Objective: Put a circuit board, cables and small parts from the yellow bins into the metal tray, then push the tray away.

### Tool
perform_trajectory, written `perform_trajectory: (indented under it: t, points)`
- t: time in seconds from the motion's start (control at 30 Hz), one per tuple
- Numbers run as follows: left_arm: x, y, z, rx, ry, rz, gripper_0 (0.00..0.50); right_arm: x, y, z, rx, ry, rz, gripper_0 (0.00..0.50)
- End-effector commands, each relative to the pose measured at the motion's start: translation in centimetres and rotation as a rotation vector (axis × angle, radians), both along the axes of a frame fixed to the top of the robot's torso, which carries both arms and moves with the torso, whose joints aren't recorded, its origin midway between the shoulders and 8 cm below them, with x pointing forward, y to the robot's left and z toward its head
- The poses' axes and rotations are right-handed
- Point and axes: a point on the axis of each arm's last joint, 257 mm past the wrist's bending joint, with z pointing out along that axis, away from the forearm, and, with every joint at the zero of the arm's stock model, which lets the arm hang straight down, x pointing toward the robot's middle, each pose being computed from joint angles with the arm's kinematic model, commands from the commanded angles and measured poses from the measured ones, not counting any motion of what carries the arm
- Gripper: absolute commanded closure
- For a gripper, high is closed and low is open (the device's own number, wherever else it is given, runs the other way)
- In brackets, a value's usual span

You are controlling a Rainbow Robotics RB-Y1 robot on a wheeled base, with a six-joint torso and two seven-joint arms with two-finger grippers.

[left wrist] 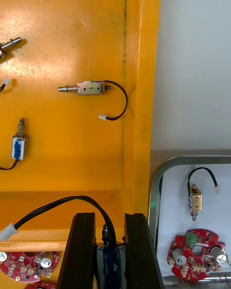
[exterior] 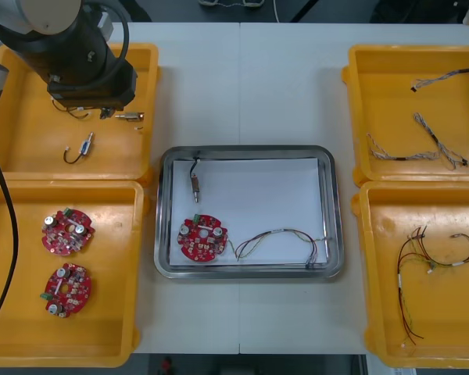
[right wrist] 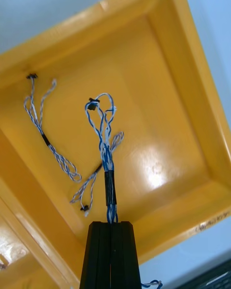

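The metal tray, white inside, holds a red circuit board, a small metal part with a black lead, and a red and yellow cable. My left arm hangs over the far left yellow bin. Its gripper is shut on a small metal part whose black lead loops out to one side. My right gripper is over the far right bin, shut on a twisted blue and white cable that it holds above the bin floor.
Loose small metal parts lie in the far left bin. Two circuit boards rest in the near left bin. Two more twisted cables stay in the far right bin; red and black cables fill the near right one.
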Motion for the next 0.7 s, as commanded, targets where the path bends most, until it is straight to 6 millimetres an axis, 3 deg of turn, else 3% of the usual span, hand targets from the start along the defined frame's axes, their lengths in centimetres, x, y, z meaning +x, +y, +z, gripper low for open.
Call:
perform_trajectory:
  t: [0.03,0.43,0.7]
  points:
    - [0.3,-1.0,2.7,-0.075,-0.055,0.06,0.498,-0.5,3.7,0.9,-0.04,-0.029,0.083,0.5]
    - [0.2,-1.1,2.7,-0.076,-0.054,0.056,0.498,-3.1,13.3,0.3,-0.023,-0.079,0.242,0.5]
    - [0.2,-1.0,2.7,-0.076,-0.053,0.059,0.497,-5.4,19.5,-1.7,0.001,-0.064,0.332,0.5]
